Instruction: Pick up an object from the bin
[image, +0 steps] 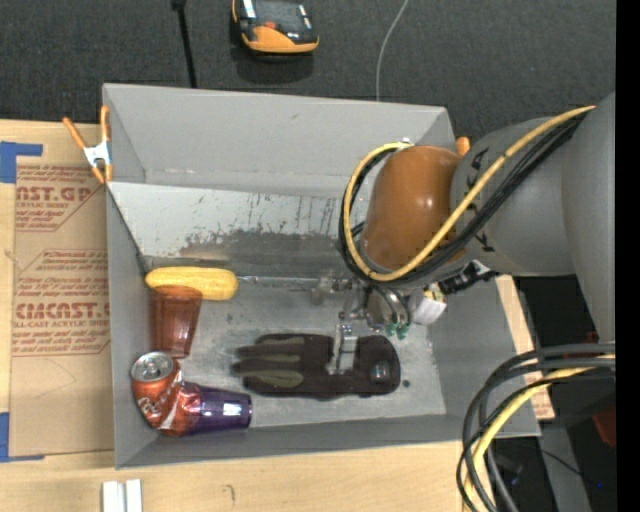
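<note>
Here the gripper (346, 347) hangs — over black glove (282, 363).

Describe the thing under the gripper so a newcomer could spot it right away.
In the grey bin, look at the floor toward the view's lower edge, right of middle, under the gripper. A black glove lies flat there, pointing left. It is the only black thing; the red can, brown cup and yellow piece sit apart at the left.
</note>
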